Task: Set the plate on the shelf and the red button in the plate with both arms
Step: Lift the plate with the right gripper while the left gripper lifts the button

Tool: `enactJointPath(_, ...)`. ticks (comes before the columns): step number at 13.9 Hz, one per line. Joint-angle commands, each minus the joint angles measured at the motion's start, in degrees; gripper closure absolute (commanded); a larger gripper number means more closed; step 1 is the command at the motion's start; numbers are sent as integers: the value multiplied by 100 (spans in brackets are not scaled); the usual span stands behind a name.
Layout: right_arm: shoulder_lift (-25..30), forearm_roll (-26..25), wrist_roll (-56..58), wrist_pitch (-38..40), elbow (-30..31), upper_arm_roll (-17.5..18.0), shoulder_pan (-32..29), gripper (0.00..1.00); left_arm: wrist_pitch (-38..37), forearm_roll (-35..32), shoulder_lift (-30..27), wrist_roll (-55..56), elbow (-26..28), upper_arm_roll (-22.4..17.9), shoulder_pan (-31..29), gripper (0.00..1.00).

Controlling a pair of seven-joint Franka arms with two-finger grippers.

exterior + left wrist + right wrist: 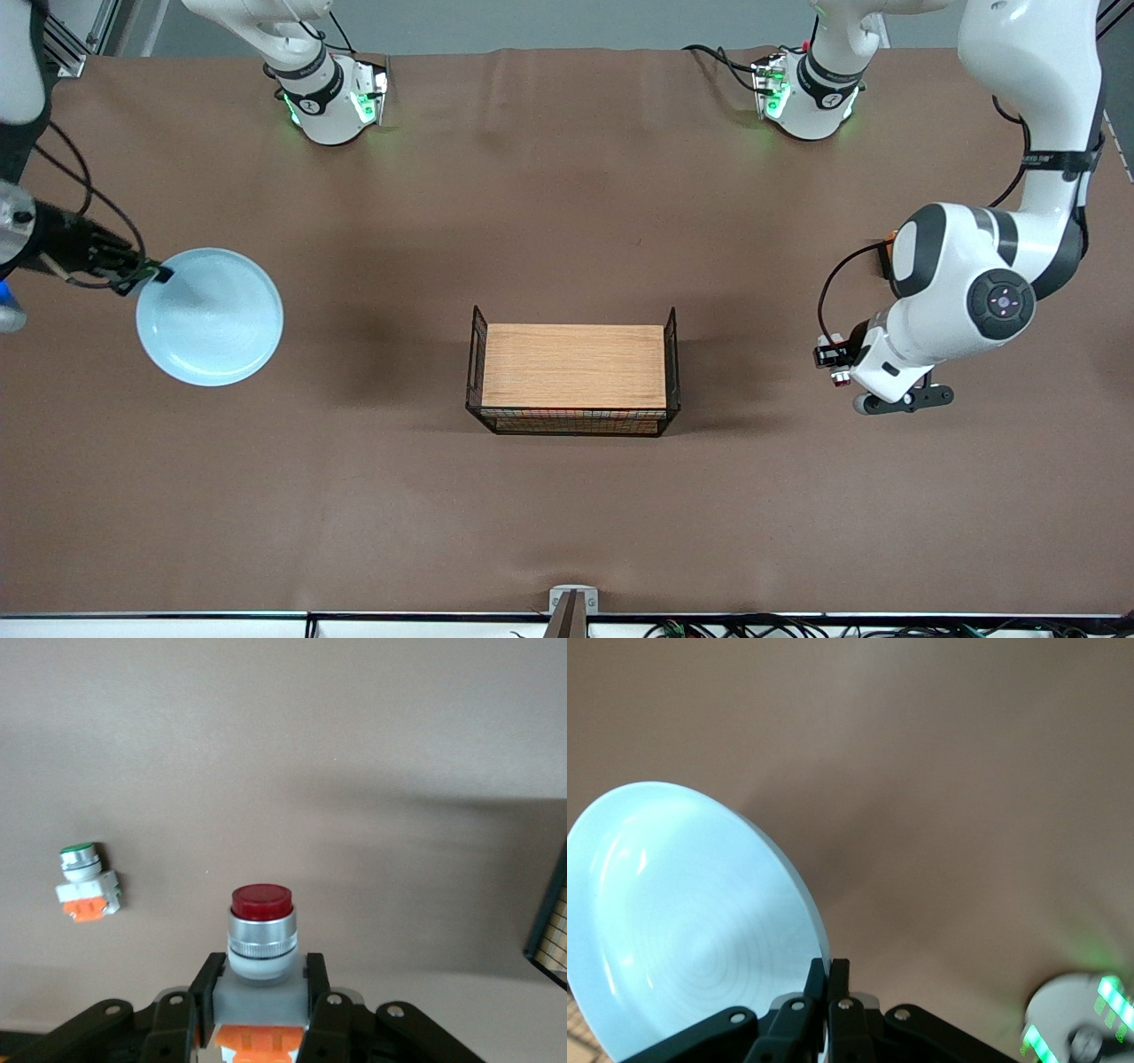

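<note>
In the front view, the wire basket [574, 370] with a wooden board stands nearest. The round, glossy, light blue plate [211, 316] hangs over the right arm's end, its rim pinched by the right gripper [156, 274]. The left gripper [837, 359] is over the left arm's end of the brown table [567, 496].

In the left wrist view, the left gripper [262, 988] clamps the white-grey red button [261, 943] with its dark red cap and orange block. A green-capped button [86, 881] lies on the table.

In the right wrist view, the fingers [818, 988] press on the smooth plate rim [700, 921].

Left end effector [261, 992] clamped, right end effector [829, 988] pinched, both aloft

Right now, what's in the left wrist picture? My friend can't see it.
The left gripper is shut on the red button, held above the brown table. A smaller green-capped button lies on the table.
</note>
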State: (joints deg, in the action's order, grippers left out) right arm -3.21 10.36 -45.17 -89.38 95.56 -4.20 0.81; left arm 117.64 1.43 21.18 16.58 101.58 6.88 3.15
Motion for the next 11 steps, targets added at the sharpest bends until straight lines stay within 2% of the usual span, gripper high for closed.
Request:
enactJointPath(1, 400, 273, -1926, 70, 112, -28, 698, 100, -443, 94, -569, 222, 20, 7, -7, 72)
enactJointPath(6, 445, 125, -4654, -114, -222, -37, 2403, 100, -1506, 85, -641, 845, -823, 33, 54, 72)
enactJointPath(9, 392, 19, -6068, -605, -213, -37, 3142, 100, -1928, 94, -641, 1301, -1165, 270, 37, 72)
enactJointPath(11, 226, -340, -7001, -957, -204, -37, 3695, 100, -2096, 111, -641, 1793, -1420, 445, 45, 72)
